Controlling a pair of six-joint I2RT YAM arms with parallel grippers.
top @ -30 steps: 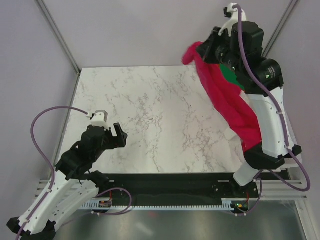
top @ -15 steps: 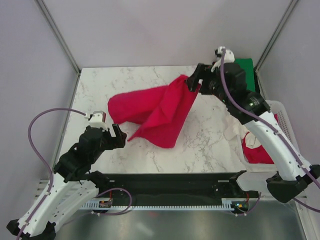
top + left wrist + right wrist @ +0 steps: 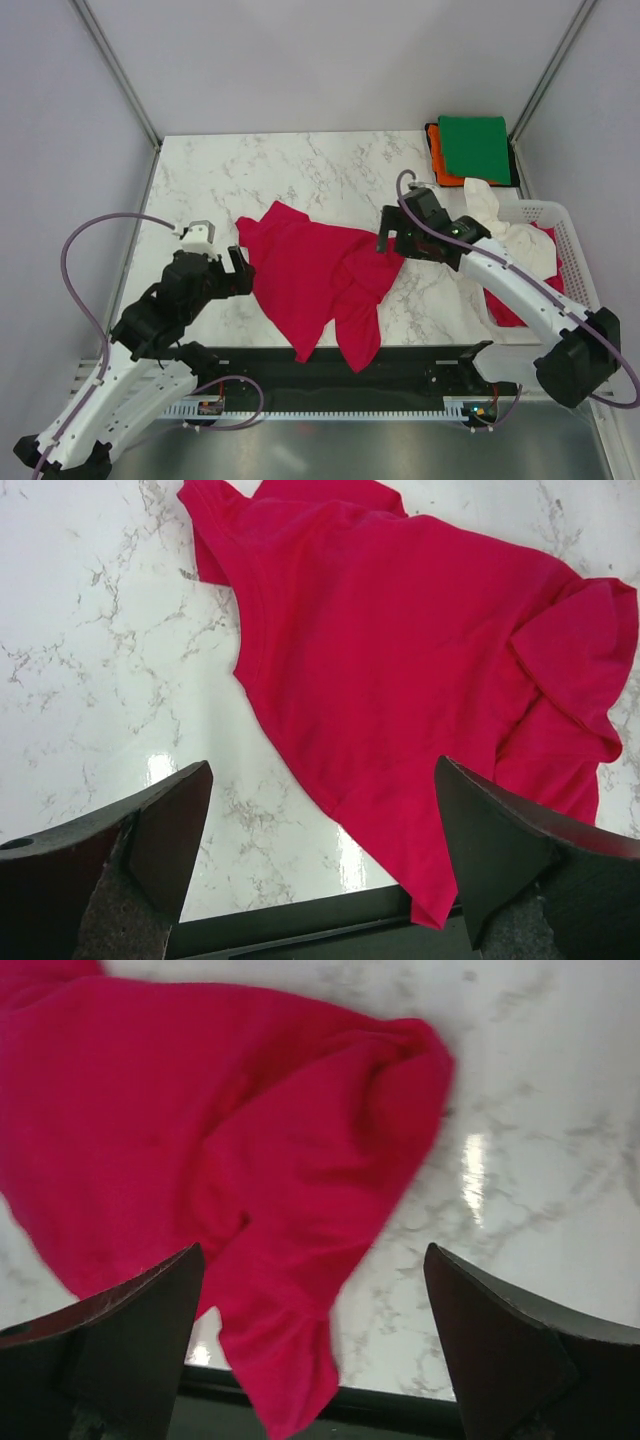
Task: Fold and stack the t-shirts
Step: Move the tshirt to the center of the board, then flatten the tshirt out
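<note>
Red t-shirt (image 3: 310,280), lying rumpled on the near middle of the marble table (image 3: 300,170), not yet folded. Spreading out fairly flat on its left side, with one short sleeve poking toward the far left. Bunching into thick folds on its right side. Dangling two pointy ends over the near edge of the table.

Looking soft, light and floppy. Likely sagging and bending wherever lifted, and sliding easily on the smooth top. Not likely breaking when squeezed. Probably best pinching it at two spots well apart, like the shoulders or the bottom corners, and pulling it flat before folding. Hard to pick out the corners inside the bunched right side.

Left gripper (image 3: 228,275), hovering just left of the shirt, jaws spread wide, holding nothing. Right gripper (image 3: 392,238), hanging over the bunched right edge of the shirt, jaws spread wide too, gripping nothing.

Farther out, green t-shirt (image 3: 475,148), sitting folded on top of an orange t-shirt (image 3: 436,158) at the far right corner. White t-shirt (image 3: 505,235), draping over the rim of the white basket (image 3: 575,250) on the right. Second red t-shirt (image 3: 503,312), peeking out beside it, waiting for its turn.
</note>
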